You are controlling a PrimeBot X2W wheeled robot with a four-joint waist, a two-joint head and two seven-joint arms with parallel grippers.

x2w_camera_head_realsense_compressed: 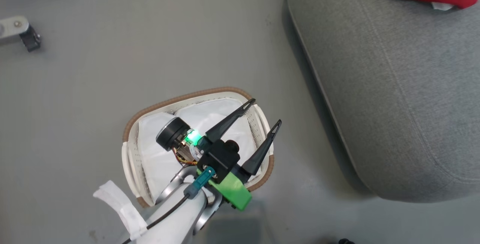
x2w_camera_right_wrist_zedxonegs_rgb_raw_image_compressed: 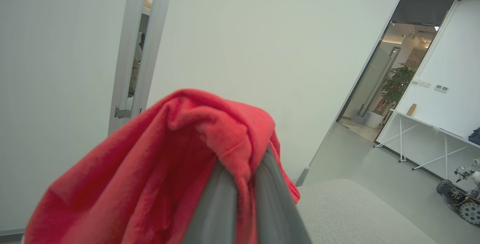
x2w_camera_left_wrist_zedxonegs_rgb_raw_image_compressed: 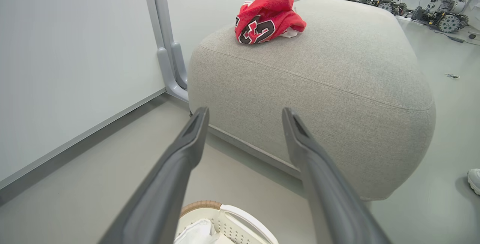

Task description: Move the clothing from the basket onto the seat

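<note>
The second red garment [x2w_camera_right_wrist_zedxonegs_rgb_raw_image_compressed: 157,154], pinched tight in the right pincer [x2w_camera_right_wrist_zedxonegs_rgb_raw_image_compressed: 245,165], needs carrying over the seat [x2w_camera_left_wrist_zedxonegs_rgb_raw_image_compressed: 318,86]; the left pincer [x2w_camera_head_realsense_compressed: 266,112] gapes empty above the basket [x2w_camera_head_realsense_compressed: 187,96].

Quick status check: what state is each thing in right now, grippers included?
Left gripper: open, holding nothing, above the basket.
Right gripper: shut on the second red garment, which drapes over it.
Lettered red garment: crumpled on the seat.
Basket: upright on the floor, white liner showing, no red seen inside.
</note>
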